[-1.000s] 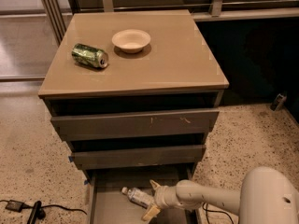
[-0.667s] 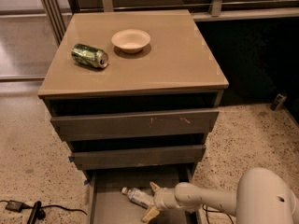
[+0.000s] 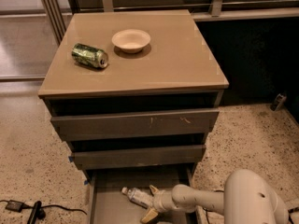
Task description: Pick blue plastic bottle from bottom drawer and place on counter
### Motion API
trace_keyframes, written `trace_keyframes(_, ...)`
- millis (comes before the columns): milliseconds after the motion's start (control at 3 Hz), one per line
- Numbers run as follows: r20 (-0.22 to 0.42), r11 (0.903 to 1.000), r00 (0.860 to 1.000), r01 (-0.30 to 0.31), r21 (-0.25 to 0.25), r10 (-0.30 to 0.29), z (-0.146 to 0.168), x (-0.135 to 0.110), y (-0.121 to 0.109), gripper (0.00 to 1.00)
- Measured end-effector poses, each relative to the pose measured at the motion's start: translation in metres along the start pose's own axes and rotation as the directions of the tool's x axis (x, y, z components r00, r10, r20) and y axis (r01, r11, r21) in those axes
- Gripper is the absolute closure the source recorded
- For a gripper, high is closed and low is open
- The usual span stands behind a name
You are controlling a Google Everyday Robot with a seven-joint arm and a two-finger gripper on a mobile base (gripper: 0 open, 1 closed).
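Down at the bottom of the picture, the lowest grey drawer [image 3: 108,208] is sitting pulled out from under the grey cabinet. The small clear plastic bottle with the white cap [image 3: 137,197] is lying on its side on the flat drawer floor, near the back, with its cap pointing to the left. The robot's two-finger gripper [image 3: 149,203] is reaching into the drawer from the right, right at the end of the bottle that has no cap. Its two tan fingers [image 3: 153,189] are standing wide apart, one just behind the bottle and one in front of it, so the bottle's end is sitting between them. They are not squeezing the bottle. The long white arm [image 3: 201,199] is stretching back to the right to a big round white part of the robot [image 3: 253,200]. Above the open drawer, the two wider grey drawer fronts [image 3: 135,124] are looking closed. The shiny tan square counter top [image 3: 154,66] is carrying a green metal drink can [image 3: 89,55] that is lying on its side near the left edge. A small round cream bowl [image 3: 131,40] is sitting near the can, further back and to its right, not touching it. A black cable [image 3: 21,206] is lying on the speckled floor [image 3: 28,167] to the left of the cabinet.
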State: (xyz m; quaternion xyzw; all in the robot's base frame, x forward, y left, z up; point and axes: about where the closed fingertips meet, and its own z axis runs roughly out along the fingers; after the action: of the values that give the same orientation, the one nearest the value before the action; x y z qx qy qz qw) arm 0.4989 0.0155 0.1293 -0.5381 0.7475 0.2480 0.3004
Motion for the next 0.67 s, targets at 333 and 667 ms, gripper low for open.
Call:
trace_keyframes(333, 0.0, 1.0, 1.0, 0.0, 0.0, 0.0, 0.0, 0.0, 0.0, 0.25)
trace_keyframes(667, 0.0, 1.0, 1.0, 0.0, 0.0, 0.0, 0.0, 0.0, 0.0, 0.5)
